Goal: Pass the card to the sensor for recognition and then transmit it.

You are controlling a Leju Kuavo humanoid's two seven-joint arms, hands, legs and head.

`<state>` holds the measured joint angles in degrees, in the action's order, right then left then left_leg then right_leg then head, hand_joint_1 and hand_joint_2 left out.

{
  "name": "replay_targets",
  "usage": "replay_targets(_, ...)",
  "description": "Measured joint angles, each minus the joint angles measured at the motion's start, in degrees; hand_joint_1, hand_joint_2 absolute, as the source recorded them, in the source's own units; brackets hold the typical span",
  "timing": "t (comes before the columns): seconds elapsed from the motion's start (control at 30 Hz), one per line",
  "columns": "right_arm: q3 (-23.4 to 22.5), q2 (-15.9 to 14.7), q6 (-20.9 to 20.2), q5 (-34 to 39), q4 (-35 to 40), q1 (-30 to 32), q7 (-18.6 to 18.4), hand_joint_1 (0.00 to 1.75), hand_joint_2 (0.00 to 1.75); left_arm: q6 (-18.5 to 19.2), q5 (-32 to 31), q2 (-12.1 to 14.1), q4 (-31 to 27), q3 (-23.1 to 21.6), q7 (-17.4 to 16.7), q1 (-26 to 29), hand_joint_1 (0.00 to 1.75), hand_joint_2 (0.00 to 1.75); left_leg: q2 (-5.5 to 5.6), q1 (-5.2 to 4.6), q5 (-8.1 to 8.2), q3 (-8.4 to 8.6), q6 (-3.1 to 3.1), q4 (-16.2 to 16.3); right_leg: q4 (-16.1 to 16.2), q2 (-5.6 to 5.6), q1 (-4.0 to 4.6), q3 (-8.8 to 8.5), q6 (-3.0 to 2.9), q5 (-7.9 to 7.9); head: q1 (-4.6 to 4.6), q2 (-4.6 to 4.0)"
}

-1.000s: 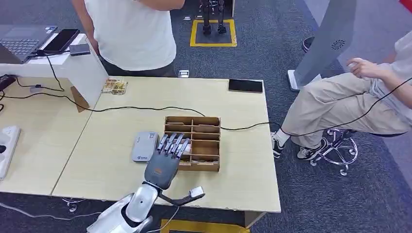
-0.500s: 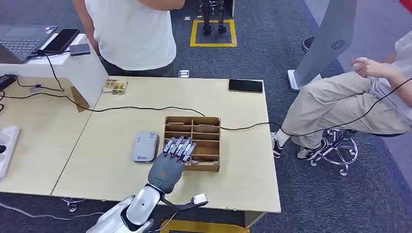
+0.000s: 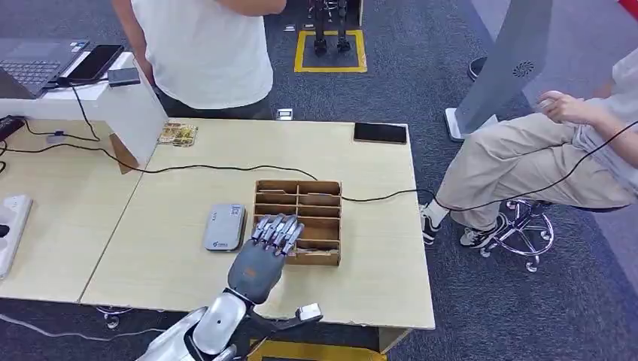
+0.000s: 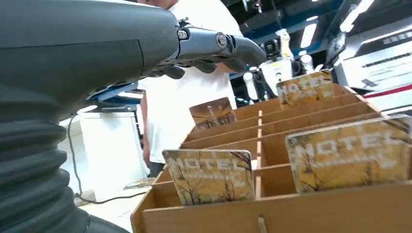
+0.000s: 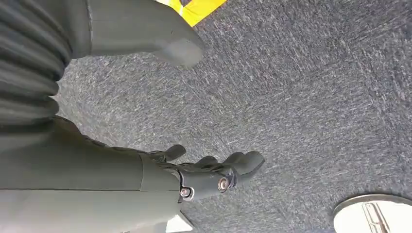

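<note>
Wooden card box (image 3: 299, 221) is seen mid-table, split into compartments, with hotel cards (image 4: 210, 175) stood upright in several of them, as seen in the left wrist view. Left hand (image 3: 259, 259) is held over the box's near-left corner, fingers (image 3: 275, 229) extended and slightly apart above the near compartments, thumb held down under the palm; nothing is gripped. No card is touched as far as can be told. Grey sensor (image 3: 225, 226) is laid flat just beside the box, on its left side, apart from it. Black cable (image 3: 211, 168) is run across the table behind the box. Right hand (image 5: 194, 177) is hung over grey carpet, fingers loosely spread, nothing held. A person in a white shirt (image 3: 203, 49) is stood at the far edge of the table; another is seated on a stool (image 3: 527, 226) at the right.
</note>
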<state>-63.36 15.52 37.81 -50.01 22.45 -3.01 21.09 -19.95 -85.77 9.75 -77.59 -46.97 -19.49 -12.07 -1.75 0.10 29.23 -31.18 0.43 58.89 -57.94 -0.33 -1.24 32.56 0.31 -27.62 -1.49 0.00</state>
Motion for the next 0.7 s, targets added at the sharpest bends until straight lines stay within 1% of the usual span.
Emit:
replay_targets(0.17, 0.0, 0.1, 0.0, 0.0, 0.0, 0.0, 0.0, 0.00, 1.75, -1.2, 0.0, 0.2, 0.0, 0.0, -4.2, -0.2, 0.00, 1.75, 0.00, 0.00, 0.00, 0.00, 0.00, 0.0, 0.0, 0.00, 0.00, 0.00, 0.00, 0.00, 0.00, 0.00)
replay_targets(0.27, 0.0, 0.1, 0.0, -0.1, 0.1, 0.0, 0.0, 0.00, 1.75, -1.2, 0.0, 0.8, 0.0, -0.5, -8.1, -1.1, 0.00, 1.75, 0.00, 0.01, 0.00, 0.01, 0.00, 0.0, 0.0, 0.00, 0.01, 0.00, 0.00, 0.00, 0.00, 0.00)
replay_targets(0.3, 0.0, 0.1, 0.0, -0.1, 0.1, 0.0, 0.0, 0.00, 1.75, -1.2, 0.0, 1.0, 0.0, -0.7, -8.5, -1.3, 0.00, 1.75, 0.00, 0.00, 0.00, 0.01, 0.00, 0.0, 0.0, 0.00, 0.00, 0.00, 0.00, 0.00, -0.02, 0.00)
replay_targets(0.5, 0.0, 0.1, 0.0, -0.1, 0.1, 0.0, 0.0, 0.00, 1.75, -1.1, 0.0, 1.1, 0.7, -1.3, -9.0, -1.6, 0.00, 1.75, -0.01, 0.00, 0.00, 0.01, 0.00, 0.0, 0.0, 0.01, 0.00, 0.00, 0.00, 0.00, -0.02, 0.00)
replay_targets(0.7, 0.0, 0.1, 0.0, -0.2, 0.1, 0.0, 0.2, 0.00, 1.75, -0.5, 0.0, 1.0, 2.6, -1.3, -6.9, -1.7, 0.00, 1.75, -0.01, 0.00, 0.00, 0.01, 0.00, 0.0, 0.0, 0.01, 0.00, 0.01, 0.00, 0.00, 0.00, 0.00)
